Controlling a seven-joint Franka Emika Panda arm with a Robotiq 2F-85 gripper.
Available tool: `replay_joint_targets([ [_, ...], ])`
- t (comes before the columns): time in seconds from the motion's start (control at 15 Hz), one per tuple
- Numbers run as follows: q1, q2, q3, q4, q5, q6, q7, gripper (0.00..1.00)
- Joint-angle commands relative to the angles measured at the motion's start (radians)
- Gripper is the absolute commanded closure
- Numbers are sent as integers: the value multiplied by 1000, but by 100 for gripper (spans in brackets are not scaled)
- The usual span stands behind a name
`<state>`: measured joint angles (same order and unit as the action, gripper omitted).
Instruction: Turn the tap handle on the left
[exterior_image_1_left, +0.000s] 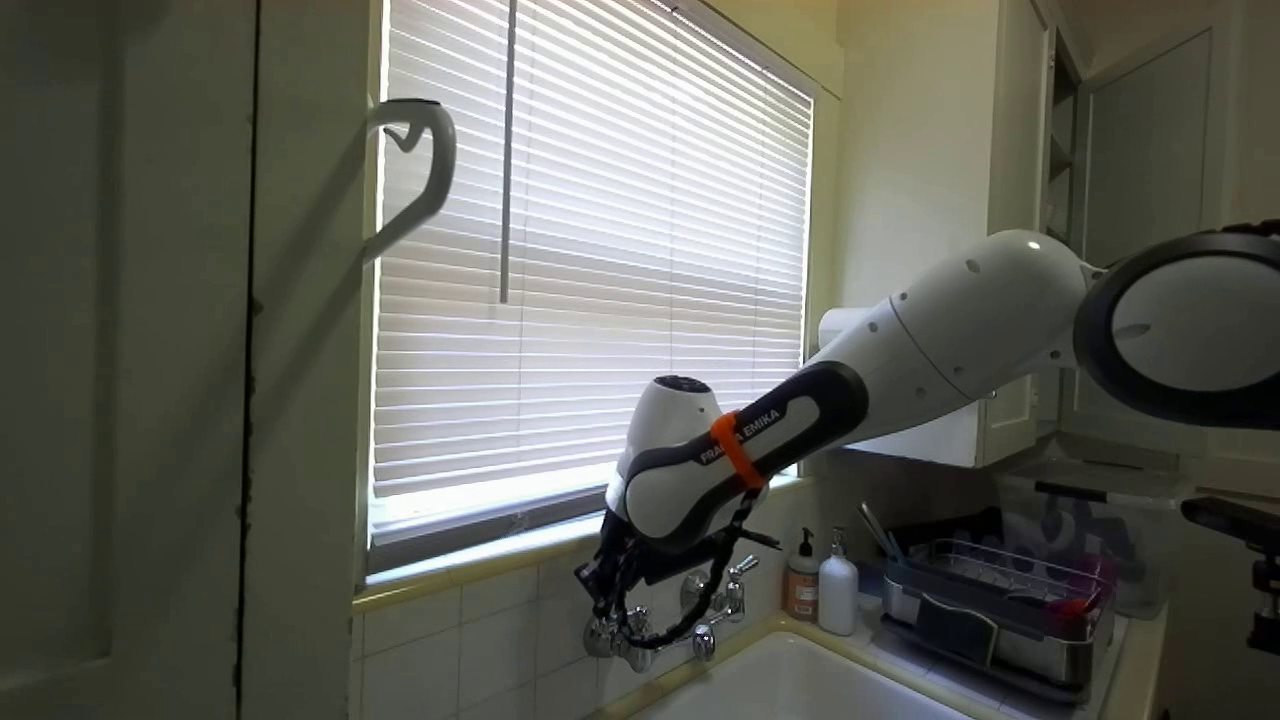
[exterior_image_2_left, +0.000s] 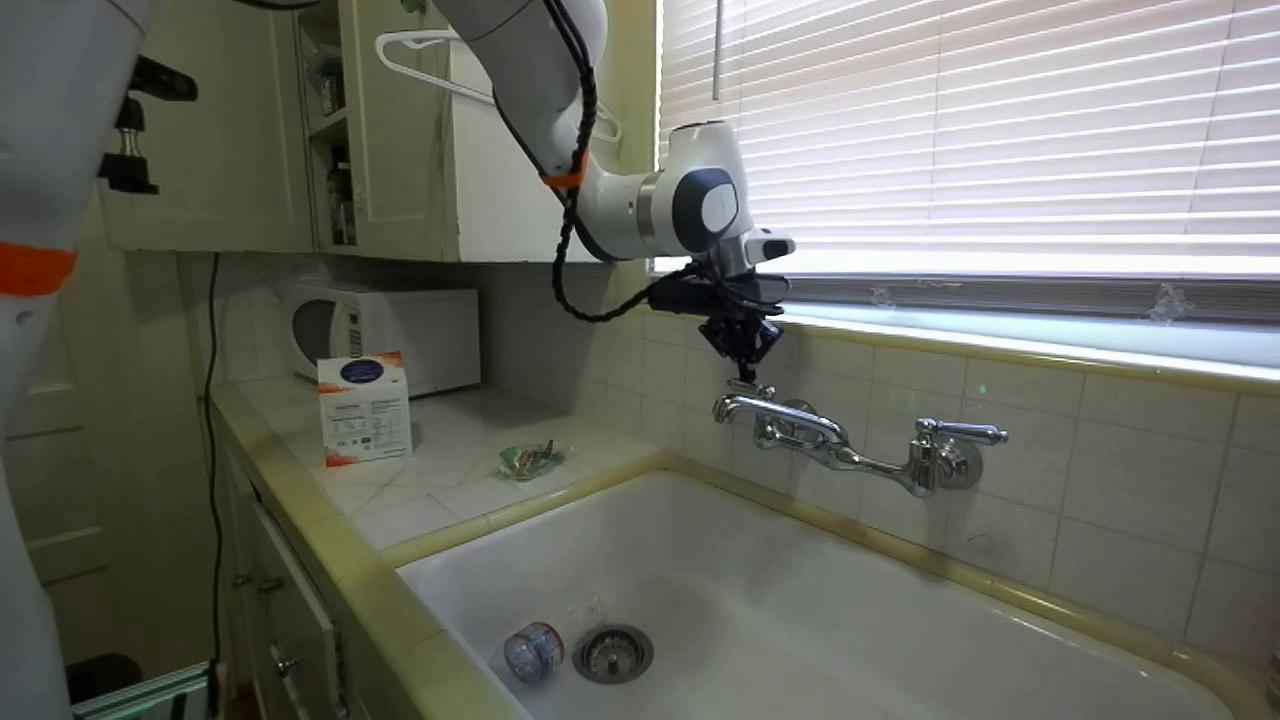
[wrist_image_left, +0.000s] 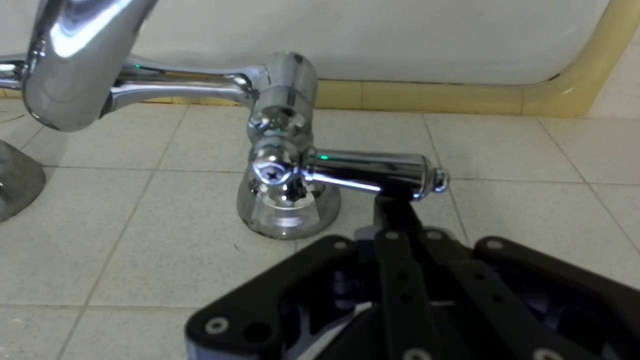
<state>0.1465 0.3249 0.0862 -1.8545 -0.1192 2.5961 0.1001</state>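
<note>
Projecting rightward at the centre of the wrist view, the tap handle (wrist_image_left: 362, 167) is a polished chrome lever, domed and set with a cross-head screw at its left end, finished with a small rounded knob at its right; a green glint marks its upper side. The gripper (wrist_image_left: 398, 206), extending from the lower right, is closed, its tip meeting the lever's lower edge near the outer end; whether it presses there cannot be told. At upper left of the same frame is the chrome spout (wrist_image_left: 85, 65), apart from the lever. In an exterior view the gripper covers part of the handle near the centre, while the matching second handle (exterior_image_2_left: 965, 432) stands farther right, above the white sink (exterior_image_2_left: 800, 600); a plastic bottle (exterior_image_2_left: 533, 652) lies beside the drain (exterior_image_2_left: 613, 653) at lower left. In an exterior view the arm (exterior_image_1_left: 980, 330) and a looped black cable (exterior_image_1_left: 724, 562) partly obstruct the tap (exterior_image_1_left: 704, 642) at lower centre; two pump bottles (exterior_image_1_left: 838, 597) and a dish rack (exterior_image_1_left: 1045, 660) stand to its right, and a window blind (exterior_image_1_left: 600, 250) fills the upper centre.
</note>
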Motion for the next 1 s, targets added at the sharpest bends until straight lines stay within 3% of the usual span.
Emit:
replay_joint_targets([
  [0.0,11,7,-7,17,4,-52,4,100],
  [0.2,4,-8,5,35,24,-139,-20,100],
  [0.47,-2,-5,20,96,51,-358,-62,100],
  [0.93,-2,4,17,146,33,-546,-96,100],
])
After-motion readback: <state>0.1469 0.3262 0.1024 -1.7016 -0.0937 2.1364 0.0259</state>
